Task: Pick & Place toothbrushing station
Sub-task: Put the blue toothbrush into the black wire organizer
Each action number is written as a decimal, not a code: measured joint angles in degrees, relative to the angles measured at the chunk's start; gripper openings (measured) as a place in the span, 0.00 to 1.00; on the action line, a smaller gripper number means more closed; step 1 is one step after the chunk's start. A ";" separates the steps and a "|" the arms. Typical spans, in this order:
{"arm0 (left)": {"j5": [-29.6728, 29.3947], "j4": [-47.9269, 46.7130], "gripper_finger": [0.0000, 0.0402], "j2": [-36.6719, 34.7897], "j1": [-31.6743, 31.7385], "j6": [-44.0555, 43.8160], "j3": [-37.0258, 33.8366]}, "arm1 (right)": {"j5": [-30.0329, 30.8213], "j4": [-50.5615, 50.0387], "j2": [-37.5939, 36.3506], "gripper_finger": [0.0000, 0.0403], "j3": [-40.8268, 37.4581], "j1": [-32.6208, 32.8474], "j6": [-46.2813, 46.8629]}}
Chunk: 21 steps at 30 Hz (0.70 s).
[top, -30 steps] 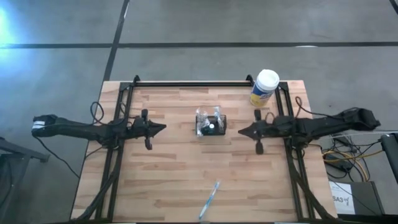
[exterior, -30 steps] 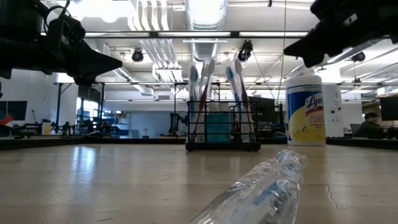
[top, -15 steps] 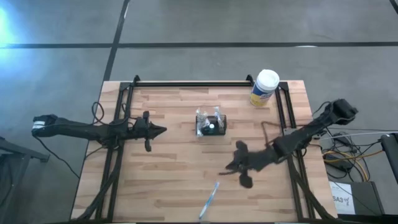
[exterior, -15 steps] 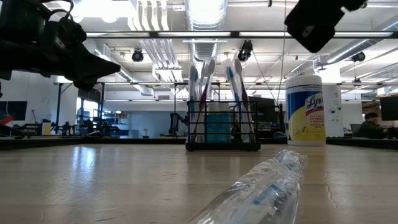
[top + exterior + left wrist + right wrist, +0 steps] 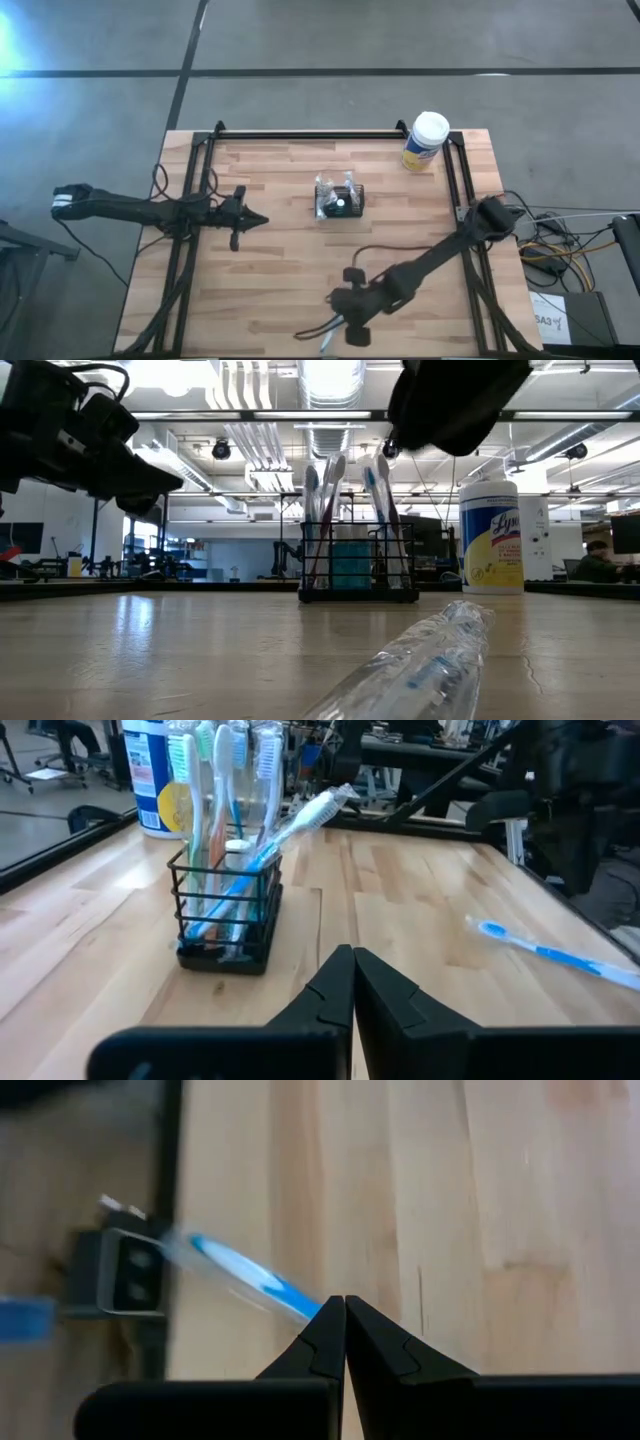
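The toothbrushing station (image 5: 340, 201), a small black wire caddy (image 5: 228, 910), stands on the table's middle with several toothbrushes upright in it. A blue toothbrush in clear wrapping (image 5: 245, 1275) lies flat near the table's near edge (image 5: 425, 660). My right gripper (image 5: 345, 1300) is shut and slants down above the table, just short of this toothbrush, touching nothing (image 5: 335, 303). My left gripper (image 5: 352, 956) is shut and hangs over the table's left part (image 5: 262, 219), pointing toward the caddy from well short of it.
A yellow-and-blue round canister with a white lid (image 5: 425, 141) stands at the far right corner. Black frame rails (image 5: 195, 180) run along the table's left, right and far sides. Bare wood lies between the caddy and the wrapped toothbrush.
My right gripper has swept from the table's right side toward the near edge and the middle, tipping downward and rolling, and now hangs over the wrapped toothbrush, still shut. My left gripper has dipped its nose a little. The caddy and the toothbrush have not moved.
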 joint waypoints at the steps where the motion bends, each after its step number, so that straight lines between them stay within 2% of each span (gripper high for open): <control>1: 0.04 -0.14 0.02 0.00 0.00 0.39 0.00 | -0.02 -3.52 2.00 0.02 2.86 0.00 -0.29; 5: 2.19 -0.52 0.03 0.02 0.00 1.55 0.00 | -2.18 -12.83 8.99 0.05 12.64 -0.13 -0.68; 10: 6.37 -0.53 0.02 0.03 -0.04 2.14 0.00 | -6.64 -15.60 14.75 0.16 21.61 -0.72 -4.52; 12: 6.47 -0.86 0.01 -0.05 -0.04 2.12 0.00 | -8.00 -17.46 16.68 0.22 25.05 -0.72 -7.77; 18: 6.52 -1.75 0.03 0.12 -0.02 2.01 0.00 | -8.39 -35.06 21.82 0.36 35.39 -0.86 -11.94; 21: 6.54 -1.74 0.03 0.11 -0.02 1.81 0.00 | -10.94 -36.35 23.76 0.40 37.26 -0.96 -17.42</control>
